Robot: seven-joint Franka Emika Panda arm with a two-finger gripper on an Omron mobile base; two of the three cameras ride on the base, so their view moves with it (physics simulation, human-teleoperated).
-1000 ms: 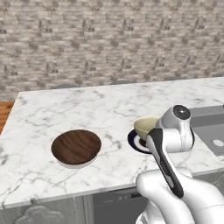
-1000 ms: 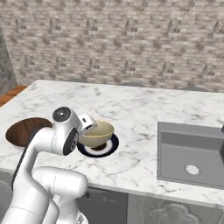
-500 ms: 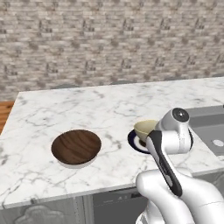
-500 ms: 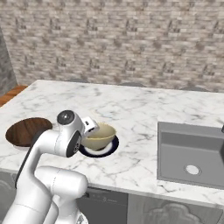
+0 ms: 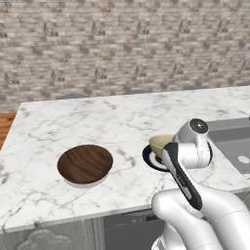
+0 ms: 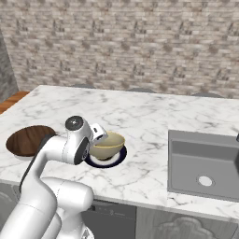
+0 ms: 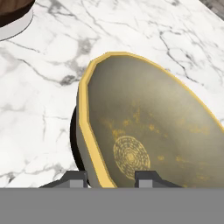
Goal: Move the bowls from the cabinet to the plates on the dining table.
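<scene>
The pale yellow-olive bowl [image 6: 110,144] is over the dark navy plate [image 6: 117,160] near the front edge of the white marble dining table [image 5: 97,122]. I cannot tell whether it rests on the plate. My gripper [image 6: 100,136] is open around the bowl's near rim, and in the hand view its fingertips [image 7: 72,177] straddle the bowl's [image 7: 144,127] wall, with the navy plate [image 7: 74,140] showing beneath. The dark brown wood-grain bowl [image 5: 85,163] sits on the pale plate [image 5: 83,184] to the left. Grey cabinet fronts are in view below the table's front edge.
A grey sink basin [image 6: 205,161] is sunk into the marble to the right of the navy plate. A brick wall [image 5: 122,44] runs behind the table. The table's front edge [image 5: 97,215] lies close to the plates.
The arm has shifted slightly to the right. The yellow-olive bowl stays over the navy plate with the gripper still on its rim.
</scene>
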